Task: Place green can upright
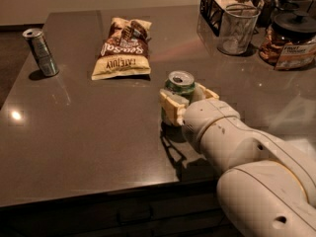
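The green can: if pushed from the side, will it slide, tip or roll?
The green can is upright between the opening fingers, on a glossy table, so a low push would probably slide it. A high push might tip it, and its round body would then roll. Its top seems open, so perhaps light.
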Tool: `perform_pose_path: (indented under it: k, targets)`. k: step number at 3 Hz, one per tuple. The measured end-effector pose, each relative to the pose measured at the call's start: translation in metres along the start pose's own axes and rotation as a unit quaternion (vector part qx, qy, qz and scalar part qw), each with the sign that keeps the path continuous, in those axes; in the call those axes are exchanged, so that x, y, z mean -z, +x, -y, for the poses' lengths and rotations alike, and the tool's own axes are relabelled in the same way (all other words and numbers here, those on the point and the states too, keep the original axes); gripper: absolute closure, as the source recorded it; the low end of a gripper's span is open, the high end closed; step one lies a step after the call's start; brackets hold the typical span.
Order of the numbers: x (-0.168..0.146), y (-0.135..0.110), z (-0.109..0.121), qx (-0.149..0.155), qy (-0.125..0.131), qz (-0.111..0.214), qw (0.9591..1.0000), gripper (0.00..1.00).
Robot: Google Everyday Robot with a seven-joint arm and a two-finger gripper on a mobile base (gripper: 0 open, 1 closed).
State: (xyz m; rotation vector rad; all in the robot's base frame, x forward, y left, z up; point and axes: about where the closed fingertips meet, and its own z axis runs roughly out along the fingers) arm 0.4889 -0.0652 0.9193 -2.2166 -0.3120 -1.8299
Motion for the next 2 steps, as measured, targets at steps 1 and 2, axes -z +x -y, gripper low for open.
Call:
perform_pose_path:
  k: [1,2]
  targets:
    - [-0.0015,0.0012,0.0018,0.012,-0.002,-0.002,0.9999,0.00]
    - [-0.0015,0.0012,0.0018,0.012,-0.002,-0.002,0.9999,0.00]
